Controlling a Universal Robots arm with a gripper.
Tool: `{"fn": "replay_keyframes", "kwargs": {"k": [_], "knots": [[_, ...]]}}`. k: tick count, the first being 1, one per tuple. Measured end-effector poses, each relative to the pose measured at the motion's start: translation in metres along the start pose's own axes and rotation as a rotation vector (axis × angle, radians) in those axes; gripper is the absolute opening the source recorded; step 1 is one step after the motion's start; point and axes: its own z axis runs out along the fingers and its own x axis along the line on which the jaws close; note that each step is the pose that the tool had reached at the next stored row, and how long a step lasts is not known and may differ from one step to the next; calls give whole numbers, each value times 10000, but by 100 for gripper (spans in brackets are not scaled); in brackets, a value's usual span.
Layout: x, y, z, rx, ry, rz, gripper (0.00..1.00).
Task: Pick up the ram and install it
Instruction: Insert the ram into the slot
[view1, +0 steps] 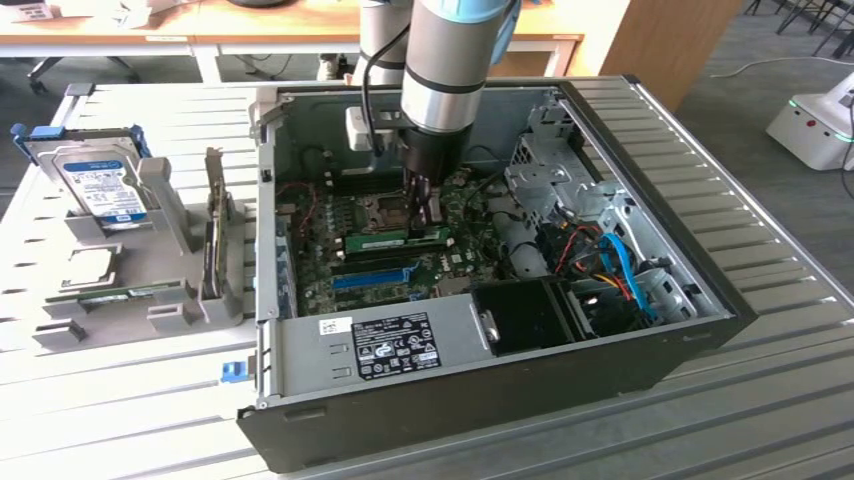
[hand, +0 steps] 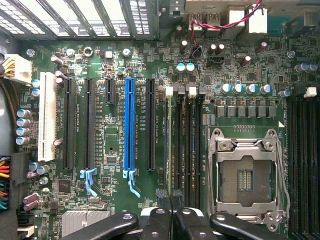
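Metal table (view1: 747, 400), one case (view1: 467, 405) — one pincer (hand: 170, 197) clasping one ram (view1: 396, 241).

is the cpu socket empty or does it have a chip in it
Empty: the cpu socket shows its bare contact field, no processor seated.

- White sticker (view1: 398, 346) on the computer case (view1: 534, 395): black print and symbols, too small to read.
- Blue-and-white label on the hard drive (view1: 107, 188): illegible.
- White lettering beside the motherboard (hand: 112, 150) slots: unreadable.

One blue slot (hand: 130, 125), one CPU socket (hand: 245, 172)
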Motion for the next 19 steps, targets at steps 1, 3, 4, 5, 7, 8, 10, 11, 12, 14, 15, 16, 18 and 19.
{"fn": "replay_keyframes", "kwargs": {"k": [1,3,4,5,7,8,10,11,12,14,15,16,18,19], "knots": [[0,0,0,0,1,0,12],[0,0,0,0,0,0,12],[0,-1,3,0,0,0,12],[-1,-1,6,0,-1,-1,12],[0,-1,6,0,1,0,12],[0,0,6,0,1,0,12],[0,-1,6,0,0,0,12],[-1,-1,6,0,0,0,12],[-2,-1,6,0,0,-2,12],[-2,-1,6,0,0,-1,12],[-3,-1,6,0,0,0,12],[-3,-1,6,0,0,-1,12],[-3,5,6,0,0,1,12],[-3,8,6,0,0,1,12]]}}
